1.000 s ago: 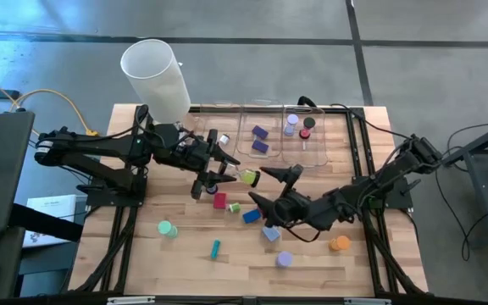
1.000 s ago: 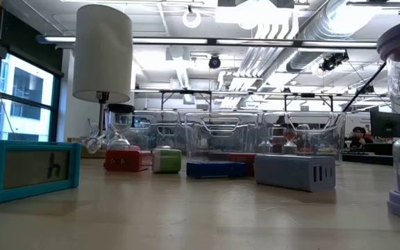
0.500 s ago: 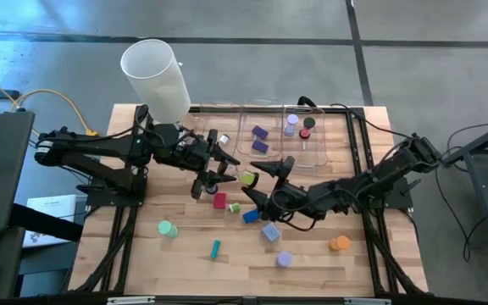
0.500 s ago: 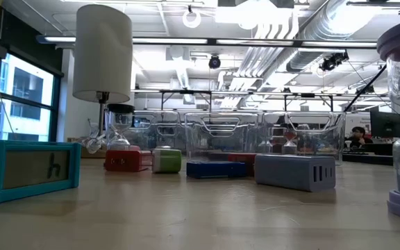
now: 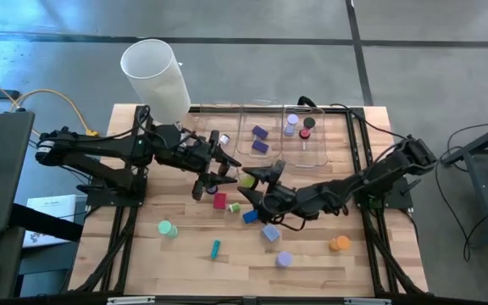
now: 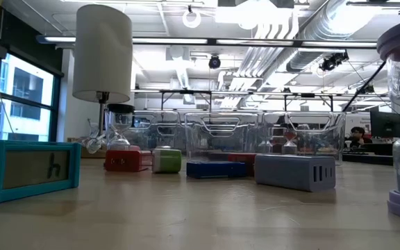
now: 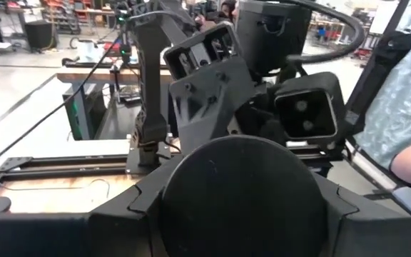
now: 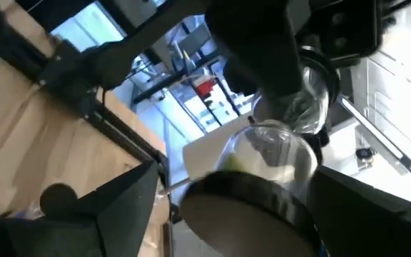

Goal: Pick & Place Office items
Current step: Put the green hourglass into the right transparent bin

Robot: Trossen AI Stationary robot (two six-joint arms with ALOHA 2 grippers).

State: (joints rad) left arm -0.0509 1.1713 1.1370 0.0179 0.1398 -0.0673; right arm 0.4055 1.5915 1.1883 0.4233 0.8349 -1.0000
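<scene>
The left gripper (image 5: 214,180) is clamped on a green hourglass (image 7: 240,196) above the table (image 5: 142,254) centre. The right gripper (image 5: 253,188) straddles the other end of it, jaws apart.

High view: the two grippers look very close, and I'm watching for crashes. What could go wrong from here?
The right gripper, jaws open, sits right beside the left gripper, which holds a green hourglass; they could bump and jar the hourglass loose.
</scene>
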